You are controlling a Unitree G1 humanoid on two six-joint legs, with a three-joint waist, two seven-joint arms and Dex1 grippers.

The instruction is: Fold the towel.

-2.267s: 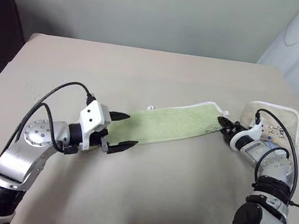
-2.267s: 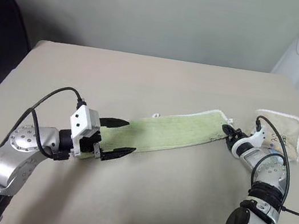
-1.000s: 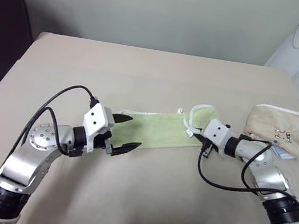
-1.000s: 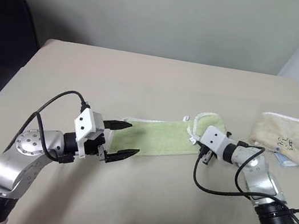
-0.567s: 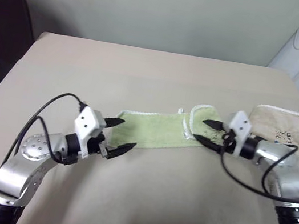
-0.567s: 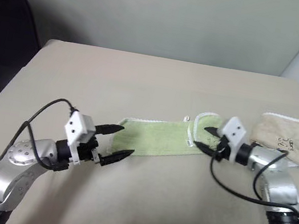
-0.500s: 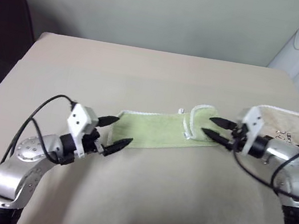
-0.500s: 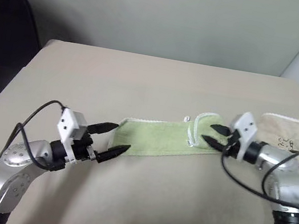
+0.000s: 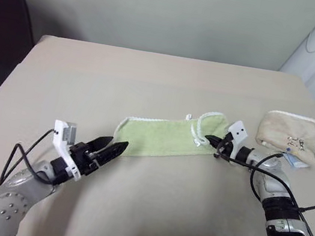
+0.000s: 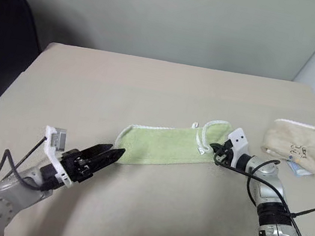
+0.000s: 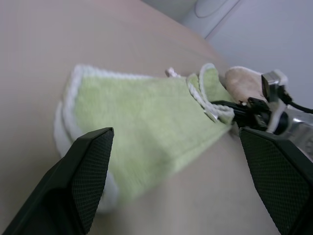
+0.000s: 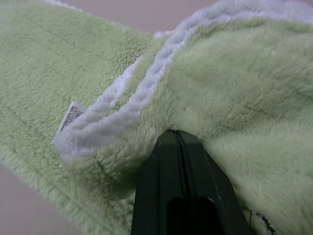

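I see the towel (image 9: 162,140) lying mid-counter (image 9: 152,80), left of the beige towel (image 9: 288,136). My right claw (image 9: 213,144) pinches its folded-over end; my left claw (image 9: 110,146) gapes just off its other end.

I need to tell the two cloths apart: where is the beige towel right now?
The beige towel lies folded near the table's right edge, just beyond the right gripper and apart from the green towel.

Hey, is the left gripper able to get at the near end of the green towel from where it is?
Probably yes: the left gripper is open just short of the green towel, nothing between them.
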